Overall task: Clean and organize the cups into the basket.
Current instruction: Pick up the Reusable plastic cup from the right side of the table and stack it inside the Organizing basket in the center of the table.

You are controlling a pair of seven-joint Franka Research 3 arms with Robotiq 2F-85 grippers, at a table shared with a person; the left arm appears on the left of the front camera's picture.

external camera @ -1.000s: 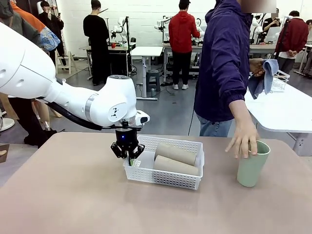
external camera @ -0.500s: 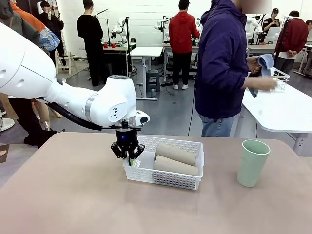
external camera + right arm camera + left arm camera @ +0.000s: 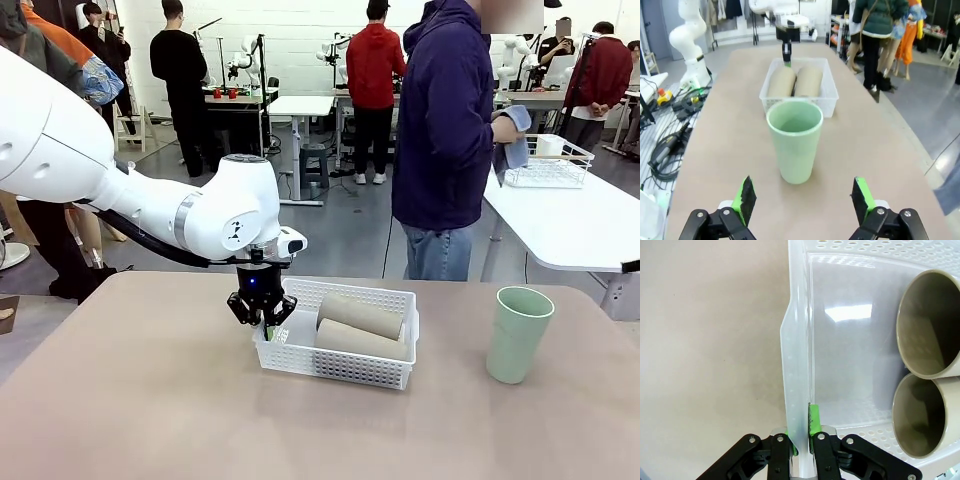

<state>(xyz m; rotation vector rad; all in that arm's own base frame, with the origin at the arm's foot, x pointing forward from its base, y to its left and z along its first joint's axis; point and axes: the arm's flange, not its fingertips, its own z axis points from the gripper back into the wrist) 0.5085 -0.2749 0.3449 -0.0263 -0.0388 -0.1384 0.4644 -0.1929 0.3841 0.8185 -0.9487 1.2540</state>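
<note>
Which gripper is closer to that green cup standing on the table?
Right. The right gripper faces the green cup, open, not touching it. The left gripper is farther off, shut on the basket wall.

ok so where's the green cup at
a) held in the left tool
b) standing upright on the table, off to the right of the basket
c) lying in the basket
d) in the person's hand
b: the green cup stands upright on the table, mouth up, apart from the basket, which holds just the two tan cups lying on their sides.
</note>
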